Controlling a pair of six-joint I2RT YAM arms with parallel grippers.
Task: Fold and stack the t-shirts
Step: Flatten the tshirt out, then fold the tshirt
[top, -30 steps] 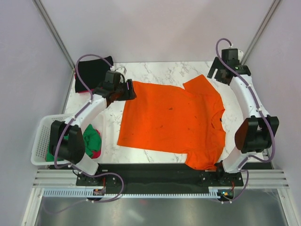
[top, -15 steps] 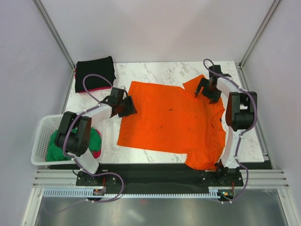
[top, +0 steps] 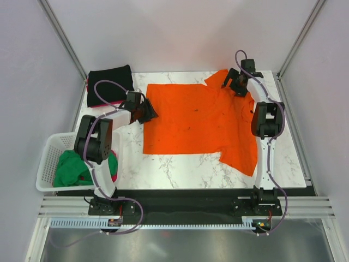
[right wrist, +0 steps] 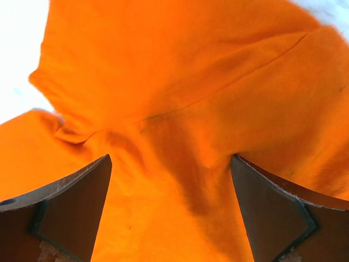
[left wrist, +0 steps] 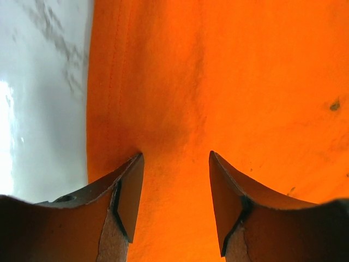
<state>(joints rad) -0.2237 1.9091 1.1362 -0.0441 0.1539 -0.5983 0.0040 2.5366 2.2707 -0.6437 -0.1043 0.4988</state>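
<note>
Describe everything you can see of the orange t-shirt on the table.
The orange t-shirt is plain, soft-looking fabric with a few small dark specks and a stitched hem. It lies mostly flat on the marble table, hem toward the left, sleeves and collar toward the right, where the cloth is rumpled. The left claw sits at its hem edge, jaws apart over the fabric. The right claw, jaws wide open, is at the far sleeve's seam.

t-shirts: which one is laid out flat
The orange t-shirt, spread open in the middle. The black t-shirt lies folded at the far left corner, and the green t-shirt sits bunched in the white basket.
</note>
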